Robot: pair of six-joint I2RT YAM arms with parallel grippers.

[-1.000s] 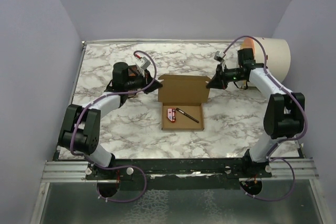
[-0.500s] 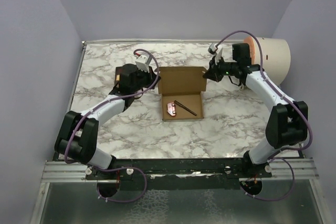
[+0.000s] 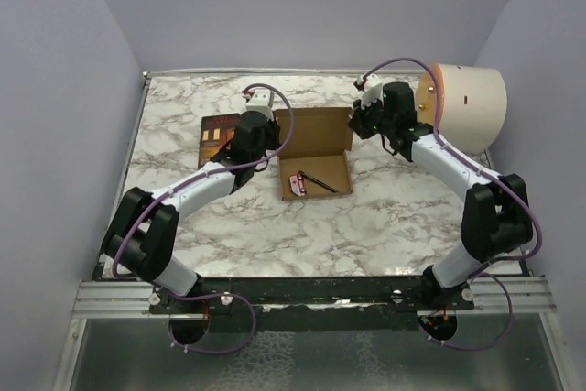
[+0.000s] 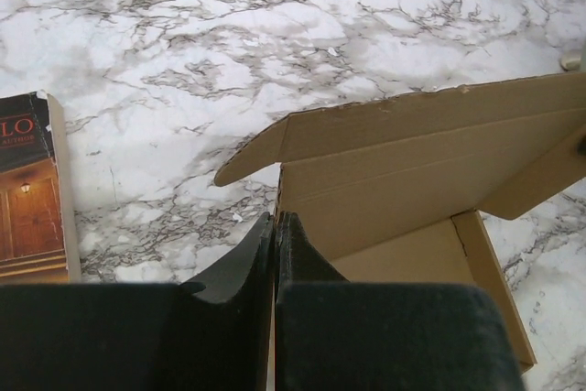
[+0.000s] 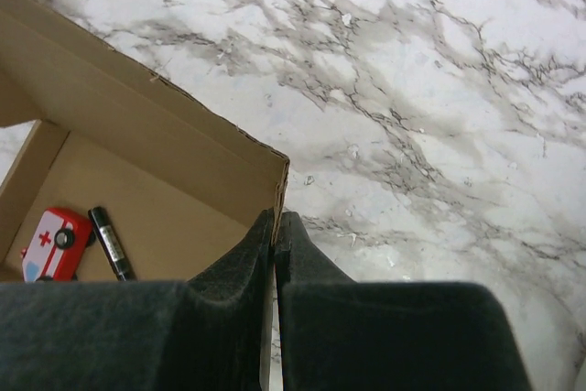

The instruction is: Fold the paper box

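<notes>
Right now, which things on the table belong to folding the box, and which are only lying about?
Belong to the job:
paper box
left claw and right claw, both shut on its edges

Only lying about:
dark book
cream cylinder
red toy and black pen, inside the box

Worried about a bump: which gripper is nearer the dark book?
Left. The left gripper pinches the left edge of the paper box's raised lid, close beside the dark book. The right gripper pinches the right edge of the lid, with the whole box between.
</notes>
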